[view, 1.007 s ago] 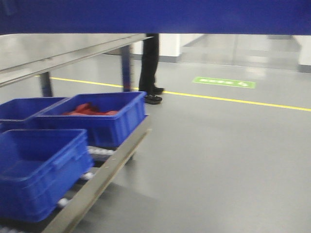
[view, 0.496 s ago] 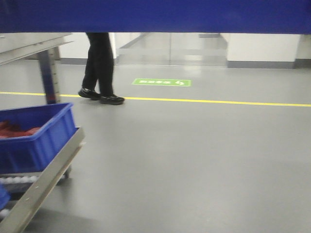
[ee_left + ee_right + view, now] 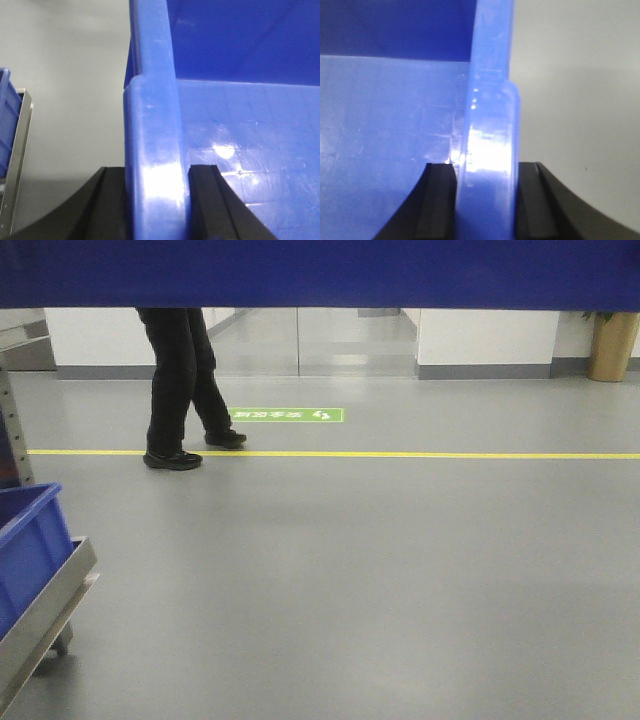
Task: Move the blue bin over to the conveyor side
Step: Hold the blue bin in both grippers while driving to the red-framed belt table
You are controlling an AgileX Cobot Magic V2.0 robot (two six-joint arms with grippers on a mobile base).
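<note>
A: Where the left gripper (image 3: 157, 172) meets the blue bin (image 3: 240, 125), its black fingers (image 3: 112, 200) are clamped on the thick rim. One pad is outside the wall, one inside.

B: Right gripper (image 3: 485, 172)?

A: Same. It is pinched tight on the opposite rim, with the glossy wall between the pads. The bin is carried between both arms, off the floor. From the front camera it spans the top edge as a dark blue band.

B: Inside it?

A: Only shiny inner walls show.

B: Surroundings?

A: Smooth grey floor (image 3: 400, 570), with a yellow line (image 3: 450, 455) across it and a green floor sign (image 3: 287, 415) beyond. A person's dark-trousered legs (image 3: 180, 380) straddle the line. Low left, a second blue bin (image 3: 25, 540) sits on a steel rail frame (image 3: 50, 605), contents hidden. Farther back are glass doors (image 3: 300, 340) and, far right, a tan planter (image 3: 610, 345).
</note>
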